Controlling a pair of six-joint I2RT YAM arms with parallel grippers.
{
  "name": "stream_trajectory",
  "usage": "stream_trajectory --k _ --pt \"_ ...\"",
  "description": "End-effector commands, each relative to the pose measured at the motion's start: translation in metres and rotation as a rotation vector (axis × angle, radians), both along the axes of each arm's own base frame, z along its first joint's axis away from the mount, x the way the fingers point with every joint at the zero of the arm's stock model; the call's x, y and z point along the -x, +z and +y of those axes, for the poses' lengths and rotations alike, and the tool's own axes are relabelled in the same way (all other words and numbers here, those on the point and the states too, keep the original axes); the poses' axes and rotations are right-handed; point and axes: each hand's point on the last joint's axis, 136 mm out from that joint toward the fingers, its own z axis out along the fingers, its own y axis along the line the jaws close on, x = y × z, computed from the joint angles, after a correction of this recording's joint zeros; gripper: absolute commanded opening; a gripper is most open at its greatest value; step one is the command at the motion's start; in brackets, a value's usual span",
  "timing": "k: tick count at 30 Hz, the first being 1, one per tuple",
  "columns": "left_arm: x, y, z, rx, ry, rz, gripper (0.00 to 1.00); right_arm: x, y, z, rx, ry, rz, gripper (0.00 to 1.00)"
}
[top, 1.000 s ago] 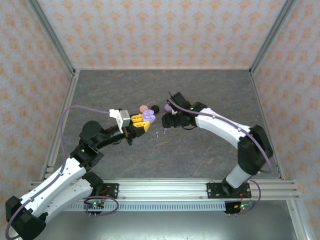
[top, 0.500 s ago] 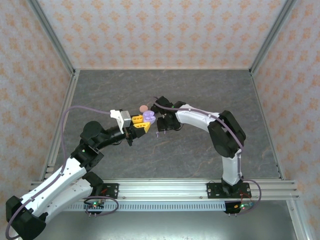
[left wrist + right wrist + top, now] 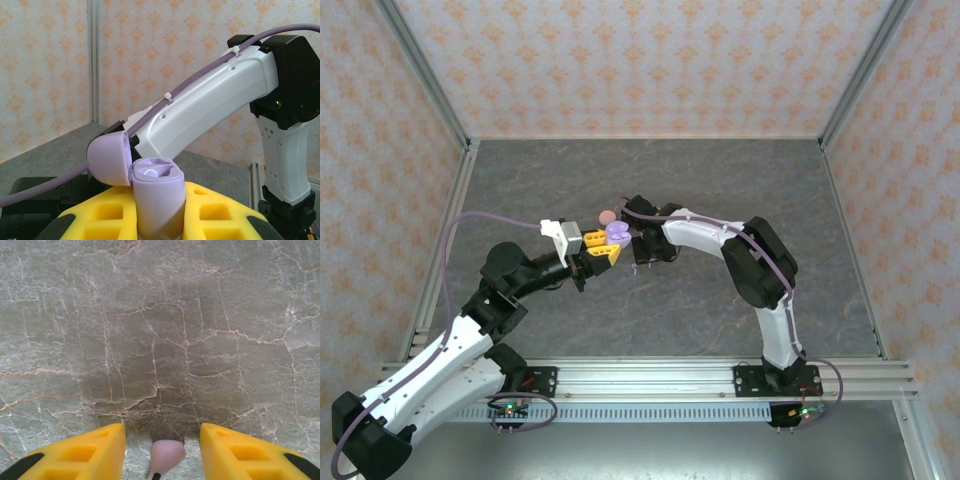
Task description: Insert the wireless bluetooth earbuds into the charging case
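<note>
- Right wrist view: my right gripper (image 3: 162, 432) points down at the table (image 3: 160, 315). Its two yellow fingers (image 3: 85, 452) stand apart, and they grip nothing.
- One tiny pale purple earbud (image 3: 167, 454) lies on the table right between those fingers. I see a bit of bare table on each side of it, so I think it is not pinched yet.
- Left wrist view: my left gripper (image 3: 159, 220) is squeezed tight on the purple charging case (image 3: 156, 185). The case stands upright between its yellow fingers.
- The lid (image 3: 107, 160) of the case hangs open to one side. The holes on top look empty to me, but I cannot see deep inside.
- Top view: the case is near the middle of the table, and the right gripper is just beside it. A round pink disc (image 3: 608, 215) lies just behind the case.
- I think the job is near its start. The case is held and open, so that part is done.
- Left to do: pinch this earbud, lift it and drop it into a hole. Then I do the same for the other earbud.
</note>
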Motion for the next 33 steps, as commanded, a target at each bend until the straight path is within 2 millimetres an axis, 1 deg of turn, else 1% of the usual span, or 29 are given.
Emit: stream_trajectory --k 1,5,8,14,18,22,27,30,33 --pt "0.0 0.004 0.0 -0.001 0.01 -0.031 0.0 0.009 -0.004 -0.004 0.041 -0.006 0.035 0.41" --pt "0.0 0.004 0.0 -0.002 0.01 -0.029 0.0 0.011 -0.008 -0.003 0.042 -0.005 0.052 0.37" --pt "0.0 0.004 0.0 -0.003 0.01 -0.029 0.0 0.013 -0.008 -0.002 0.04 -0.003 0.064 0.33" --pt "0.0 0.004 0.0 -0.005 0.014 -0.031 0.0 0.017 -0.002 -0.006 0.063 -0.003 0.062 0.33" --pt "-0.001 0.004 0.0 -0.005 0.013 -0.03 0.0 0.019 -0.002 -0.009 0.077 -0.001 0.063 0.33" --pt "-0.001 0.004 0.0 -0.005 0.013 -0.028 0.0 0.018 -0.005 -0.006 0.067 0.003 0.059 0.32" --pt "-0.001 0.003 0.0 -0.007 0.014 -0.025 0.0 0.013 -0.006 -0.005 0.074 0.001 0.044 0.27" --pt "-0.001 0.002 0.0 -0.009 0.013 -0.025 0.0 0.012 -0.003 -0.004 0.069 0.002 0.034 0.25" --pt "-0.001 0.002 0.0 -0.009 0.014 -0.024 0.0 0.009 0.009 -0.002 0.039 0.0 -0.002 0.24"
